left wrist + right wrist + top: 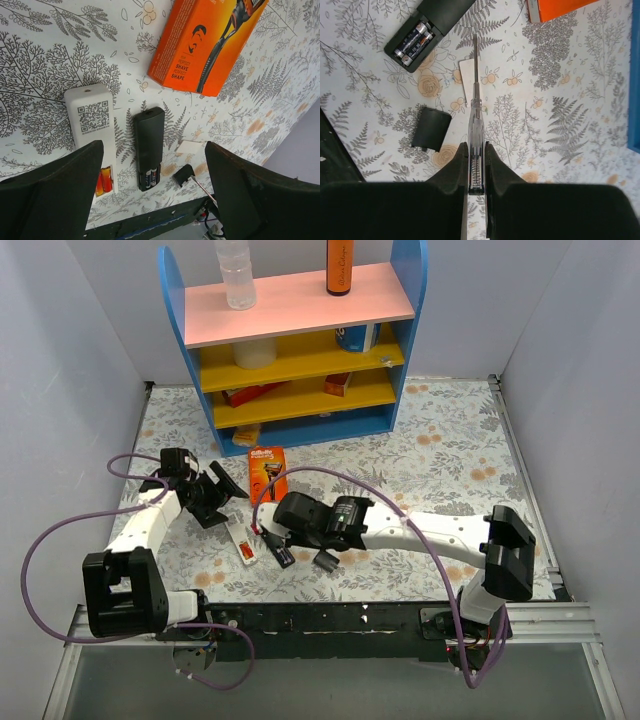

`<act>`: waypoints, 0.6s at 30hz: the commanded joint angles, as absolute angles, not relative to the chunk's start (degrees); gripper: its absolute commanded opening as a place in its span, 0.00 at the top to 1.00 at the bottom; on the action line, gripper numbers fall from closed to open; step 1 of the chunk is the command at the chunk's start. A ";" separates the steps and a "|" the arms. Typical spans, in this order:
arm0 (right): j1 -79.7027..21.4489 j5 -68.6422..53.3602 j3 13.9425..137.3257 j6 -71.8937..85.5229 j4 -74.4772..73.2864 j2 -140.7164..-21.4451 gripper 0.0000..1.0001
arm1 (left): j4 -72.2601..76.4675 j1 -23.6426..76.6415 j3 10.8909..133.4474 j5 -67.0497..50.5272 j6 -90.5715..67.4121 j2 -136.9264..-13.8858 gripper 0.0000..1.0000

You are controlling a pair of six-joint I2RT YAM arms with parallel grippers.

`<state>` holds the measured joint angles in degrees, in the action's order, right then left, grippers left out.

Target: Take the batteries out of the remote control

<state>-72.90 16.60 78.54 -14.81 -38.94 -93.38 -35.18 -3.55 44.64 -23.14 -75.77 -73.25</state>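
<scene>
Two red-orange batteries (103,181) sit side by side in the open compartment of a white remote (92,120) with a QR code, lying on the floral mat; it also shows in the top view (243,538). My left gripper (152,160) is open and empty, hovering above the remotes (225,495). My right gripper (476,150) is shut on a clear-handled screwdriver (476,115), whose tip points toward a black remote (427,27); in the top view the gripper (272,530) hangs just right of the white remote.
The black remote (148,145) lies beside the white one, its compartment open with dark batteries (412,42). A black cover (431,129) and a white cover (466,75) lie loose. An orange razor package (207,42) lies beyond. A blue shelf (300,340) stands at the back.
</scene>
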 commanded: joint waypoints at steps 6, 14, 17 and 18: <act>-82.52 33.13 77.43 -29.52 -33.66 -94.13 0.99 | -33.84 -4.13 42.89 -28.38 -73.74 -72.68 0.21; -86.39 33.04 78.84 -30.94 -39.02 -97.82 0.99 | -32.26 -4.13 42.01 -31.90 -73.30 -73.48 0.24; -87.62 33.49 79.54 -30.76 -41.04 -99.66 0.99 | -32.08 -4.04 41.75 -32.78 -73.04 -73.56 0.24; -87.89 33.40 79.80 -30.76 -41.22 -100.28 0.99 | -31.82 -4.04 41.75 -32.96 -73.04 -73.56 0.24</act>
<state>-86.35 31.59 77.47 -29.69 -38.17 -98.70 -33.41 -3.92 42.35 -30.30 -74.08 -73.76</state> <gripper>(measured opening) 0.154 0.765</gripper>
